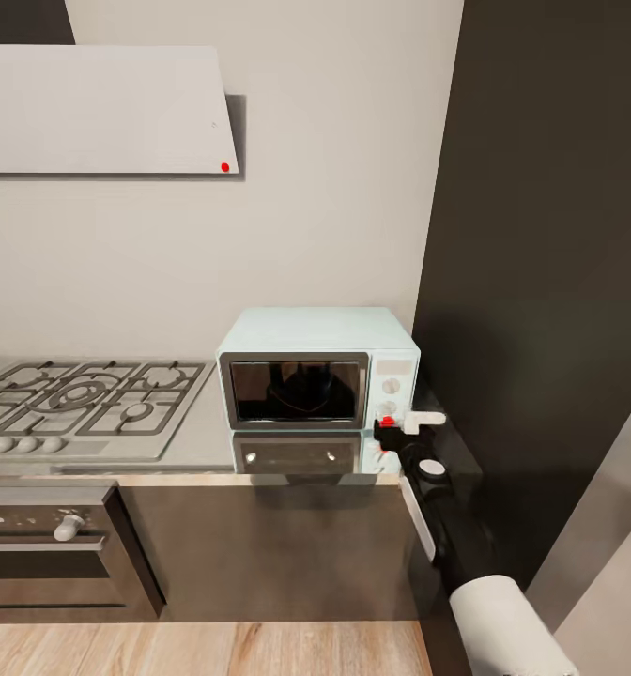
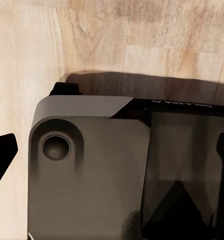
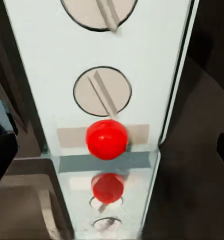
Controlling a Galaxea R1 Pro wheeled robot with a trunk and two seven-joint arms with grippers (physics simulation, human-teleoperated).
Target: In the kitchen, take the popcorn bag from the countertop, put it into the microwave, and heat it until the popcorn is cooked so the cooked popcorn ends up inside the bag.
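Nearest the lens: red button [image 3: 107, 139] on the microwave [image 1: 317, 364], directly ahead of the right end effector [image 1: 402, 424], jaws spread wide. Door shut, on the desk [image 1: 203, 427] beside the hob [image 1: 81, 399]. Right arm nearer; left end effector's state unclear.

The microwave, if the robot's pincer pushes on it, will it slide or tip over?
Probably neither. The microwave is a wide, low box sitting flat, so tipping seems unlikely. The glossy countertop mirrors it, so a hard shove might slide it. The right pincer is at the red button, likely a light press.
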